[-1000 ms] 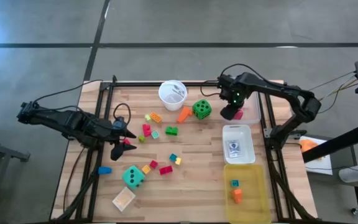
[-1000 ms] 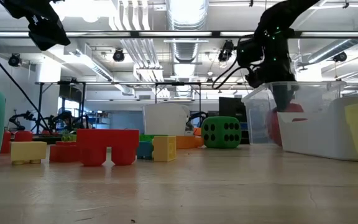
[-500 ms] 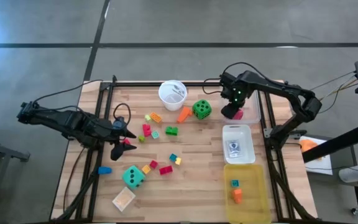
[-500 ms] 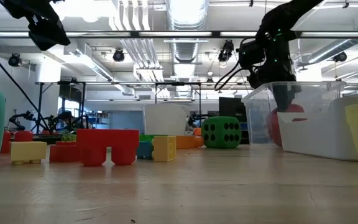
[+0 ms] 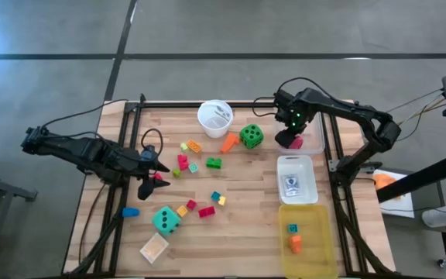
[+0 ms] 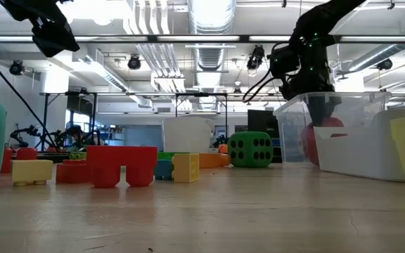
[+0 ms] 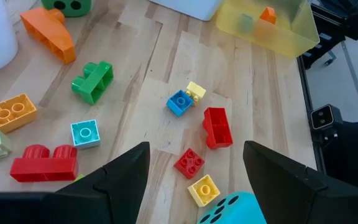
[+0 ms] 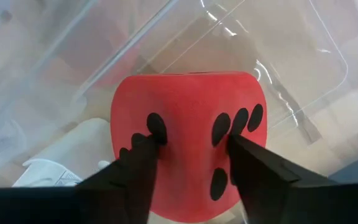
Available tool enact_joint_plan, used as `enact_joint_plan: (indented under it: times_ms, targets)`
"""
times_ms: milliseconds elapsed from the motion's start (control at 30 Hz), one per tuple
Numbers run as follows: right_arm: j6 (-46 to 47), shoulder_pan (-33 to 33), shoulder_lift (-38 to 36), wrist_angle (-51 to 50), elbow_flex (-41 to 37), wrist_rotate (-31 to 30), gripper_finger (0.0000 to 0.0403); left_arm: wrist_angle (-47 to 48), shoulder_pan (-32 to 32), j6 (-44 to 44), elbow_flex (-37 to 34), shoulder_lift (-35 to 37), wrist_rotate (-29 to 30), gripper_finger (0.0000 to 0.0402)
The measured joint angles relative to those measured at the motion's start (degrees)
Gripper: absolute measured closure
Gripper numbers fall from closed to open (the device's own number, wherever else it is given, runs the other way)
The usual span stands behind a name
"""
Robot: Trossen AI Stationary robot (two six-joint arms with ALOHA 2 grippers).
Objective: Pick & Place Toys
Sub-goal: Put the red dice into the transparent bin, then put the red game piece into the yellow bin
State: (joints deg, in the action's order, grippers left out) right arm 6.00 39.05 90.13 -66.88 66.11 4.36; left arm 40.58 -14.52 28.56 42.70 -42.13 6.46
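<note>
The left arm lies stretched low from the counter's left edge toward its middle, its wrist tilted about halfway down and the left tool (image 5: 147,175) hanging above the surface with both dark fingers (image 7: 124,177) spread well apart and nothing between them. The right arm comes in from the right edge, elbow bent, and arches over to the far right part of the counter, where its wrist tips steeply down. The right tool (image 8: 188,163) points downward, its two fingers parted and standing against the two sides of the red-pink die (image 8: 188,137).
</note>
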Motion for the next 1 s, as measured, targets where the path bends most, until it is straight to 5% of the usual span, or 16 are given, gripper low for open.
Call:
enact_joint_plan:
  times_ms: [367, 1000]
  targets:
    - [0.65, -0.02, -0.07, -0.54, 1.20, -1.76, 0.0125, 0.00, 0.00, 0.01, 0.00, 0.00, 0.00, 0.0139]
    - [3.47, -0.17, -0.60, -7.15, 9.85, -5.03, 0.0117, -0.02, 0.02, 0.15, 0.02, 0.00, 0.00, 0.0139]
